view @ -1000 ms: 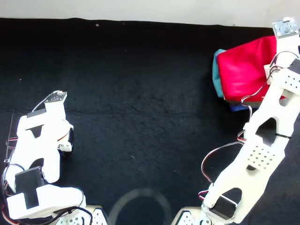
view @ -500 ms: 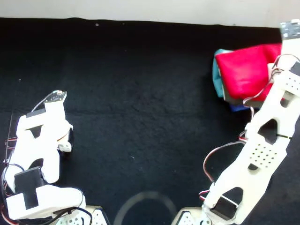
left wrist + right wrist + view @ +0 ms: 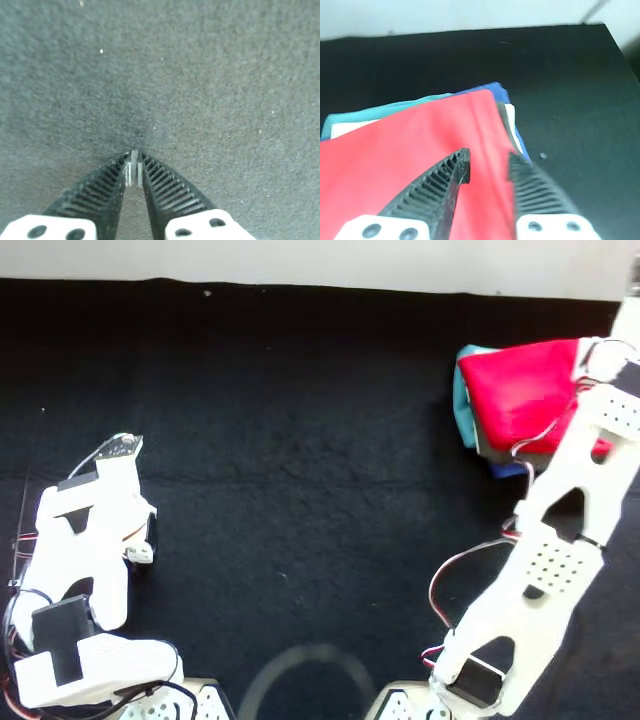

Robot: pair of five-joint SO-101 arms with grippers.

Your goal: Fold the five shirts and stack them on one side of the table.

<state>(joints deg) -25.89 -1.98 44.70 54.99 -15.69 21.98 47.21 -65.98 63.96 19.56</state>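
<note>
Gripper (image 3: pixel 488 156) agape over red shirt (image 3: pixel 395 160)

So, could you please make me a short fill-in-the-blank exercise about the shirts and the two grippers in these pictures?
1. The top shirt of the stack is ____.
2. The left gripper is ____, over the bare black table.
3. The right gripper is ____, over the stack.

Missing words: red; shut; open.
</note>
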